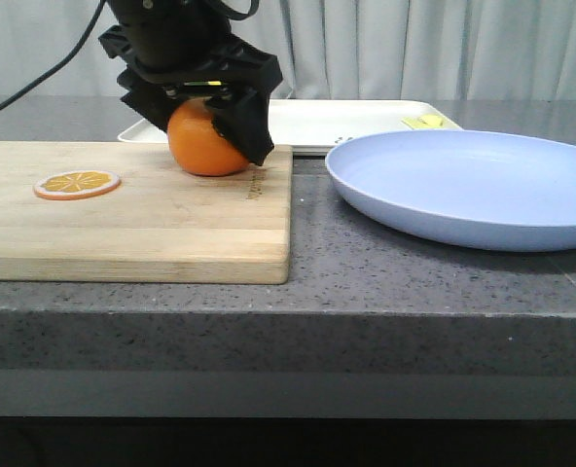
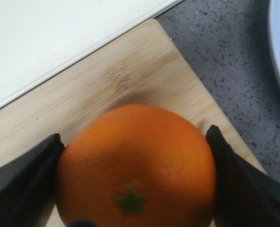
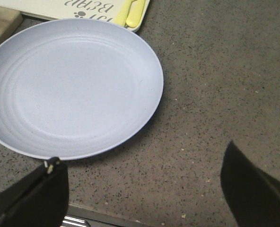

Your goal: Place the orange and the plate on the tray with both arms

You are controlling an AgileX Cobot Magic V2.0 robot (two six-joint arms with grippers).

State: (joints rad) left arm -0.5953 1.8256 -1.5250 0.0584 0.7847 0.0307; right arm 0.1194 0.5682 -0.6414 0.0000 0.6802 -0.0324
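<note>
With left gripper (image 1: 210,122) closed around orange (image 1: 205,141) on cutting board (image 1: 132,219), tray (image 1: 346,122) at 12 o'clock, right gripper (image 3: 144,189) wide open, empty, beside plate (image 3: 74,87): roll-out risk if grip off-centre.

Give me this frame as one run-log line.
left gripper: shut on orange, on cutting board | right gripper: open, above counter by plate | tray: holds neither
</note>
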